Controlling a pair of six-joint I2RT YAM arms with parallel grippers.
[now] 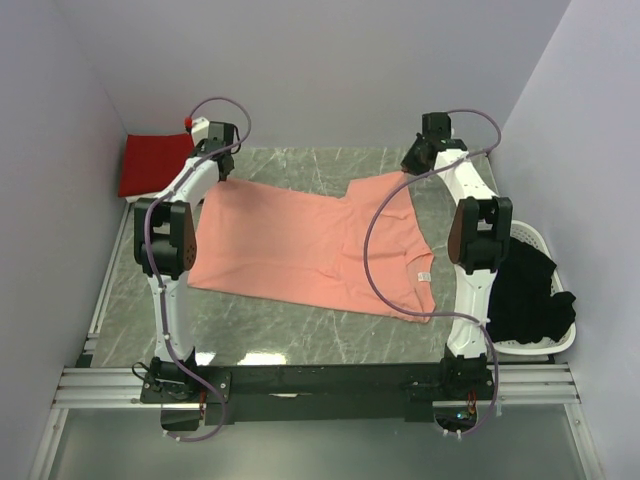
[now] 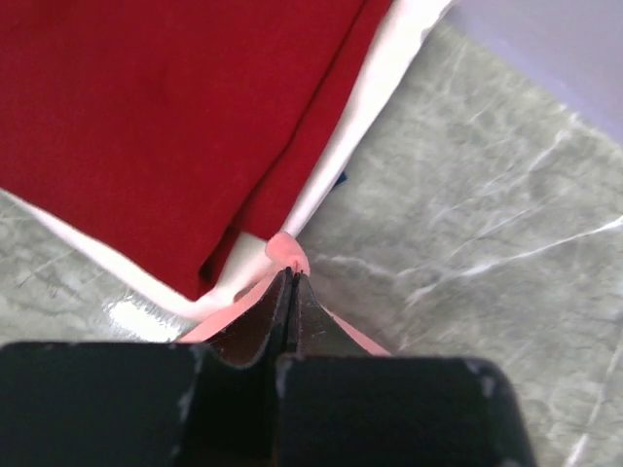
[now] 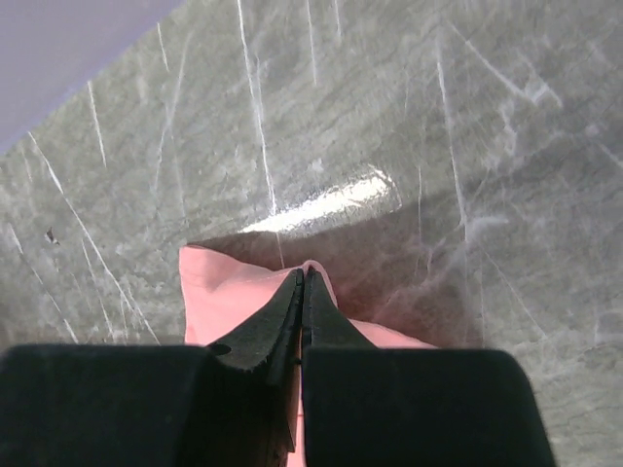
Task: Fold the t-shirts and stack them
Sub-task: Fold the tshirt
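- Table (image 1: 300, 325): grey-green marble-pattern top with white veining and a glossy finish; a bright patch of glare shows in the right wrist view.
- Basket (image 1: 548, 348): white plastic with slatted sides and a rounded rim, at the table's right edge near the front.
- Rail (image 1: 110, 385): silver aluminium extrusion along the near edge of the table.
- Walls (image 1: 330, 60): plain pale lilac panels enclosing the back, left and right.

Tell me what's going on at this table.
Both arms are working on a salmon-pink cloth t-shirt spread flat on the grey marbled table. The left gripper is shut on its far left corner, beside a folded deep red shirt; the right gripper is shut on the far right corner. A black shirt sits in the white plastic slatted basket.
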